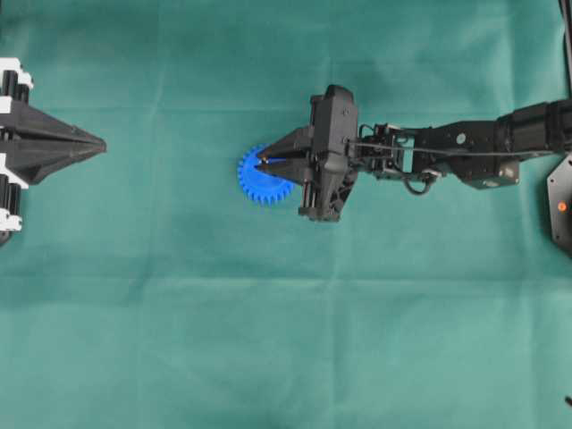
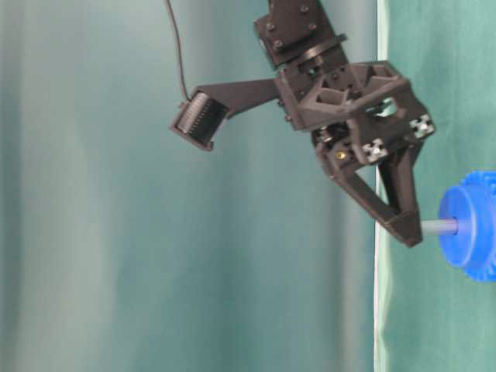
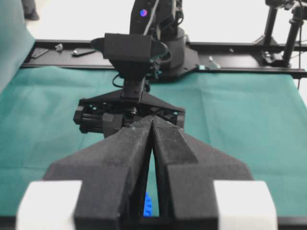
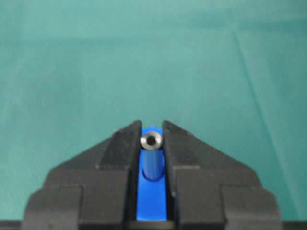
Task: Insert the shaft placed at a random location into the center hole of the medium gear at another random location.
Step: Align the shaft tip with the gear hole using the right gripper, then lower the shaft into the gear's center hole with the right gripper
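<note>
The medium gear (image 1: 259,186), bright blue and toothed, lies flat on the green cloth near the middle. My right gripper (image 1: 260,164) hangs over its hub, shut on the shaft (image 4: 151,140), a small silver-grey pin seen end-on between the fingers (image 4: 125,143). In the table-level view the shaft (image 2: 440,227) runs from the fingertips (image 2: 407,231) straight to the middle of the gear's hub (image 2: 459,223). The center hole is hidden by the shaft's lower end. My left gripper (image 1: 100,143) rests far to the left, shut and empty, its tips (image 3: 151,120) touching.
Green cloth (image 1: 286,340) covers the table. The right arm (image 1: 447,147) stretches in from the right edge. A black mount (image 1: 561,206) sits at the right border. A black frame rail (image 3: 240,48) runs behind the cloth in the left wrist view.
</note>
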`<move>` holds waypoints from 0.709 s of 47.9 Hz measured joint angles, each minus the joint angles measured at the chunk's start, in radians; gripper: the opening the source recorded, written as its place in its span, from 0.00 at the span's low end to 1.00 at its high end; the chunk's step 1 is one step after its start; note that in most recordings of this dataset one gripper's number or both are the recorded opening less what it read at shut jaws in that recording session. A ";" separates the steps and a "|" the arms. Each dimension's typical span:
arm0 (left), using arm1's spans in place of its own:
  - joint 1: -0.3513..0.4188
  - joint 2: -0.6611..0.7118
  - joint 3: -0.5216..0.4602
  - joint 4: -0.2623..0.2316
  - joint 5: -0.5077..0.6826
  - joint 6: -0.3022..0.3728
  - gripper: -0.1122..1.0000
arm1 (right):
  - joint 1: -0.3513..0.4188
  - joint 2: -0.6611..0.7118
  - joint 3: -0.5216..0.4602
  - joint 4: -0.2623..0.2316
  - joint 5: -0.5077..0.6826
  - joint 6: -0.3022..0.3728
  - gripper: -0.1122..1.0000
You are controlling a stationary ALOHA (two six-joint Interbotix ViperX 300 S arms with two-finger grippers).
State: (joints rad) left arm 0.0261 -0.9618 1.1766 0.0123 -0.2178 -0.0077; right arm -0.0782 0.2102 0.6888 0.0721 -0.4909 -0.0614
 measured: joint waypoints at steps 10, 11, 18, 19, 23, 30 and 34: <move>0.000 0.000 0.000 0.000 0.002 0.000 0.10 | -0.002 -0.069 0.021 0.000 0.002 -0.002 0.22; 0.000 0.002 0.000 0.000 0.002 0.000 0.10 | -0.002 -0.077 0.021 0.000 0.002 -0.002 0.22; 0.000 0.002 0.000 -0.002 0.002 0.002 0.10 | -0.002 -0.100 0.026 0.000 0.003 -0.002 0.22; 0.000 0.002 0.000 0.000 0.002 0.000 0.10 | -0.002 -0.100 0.026 0.000 0.003 -0.002 0.22; 0.000 0.002 0.000 0.000 0.000 0.002 0.10 | -0.002 -0.100 0.026 0.000 0.003 -0.002 0.22; 0.000 0.002 0.000 0.000 0.002 0.000 0.10 | -0.002 -0.098 0.026 0.000 0.002 0.000 0.22; 0.000 0.002 0.000 0.000 0.002 0.000 0.10 | -0.002 -0.084 0.020 0.000 0.002 -0.002 0.22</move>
State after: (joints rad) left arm 0.0261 -0.9603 1.1766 0.0123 -0.2163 -0.0077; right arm -0.0798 0.1258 0.7087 0.0721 -0.4893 -0.0629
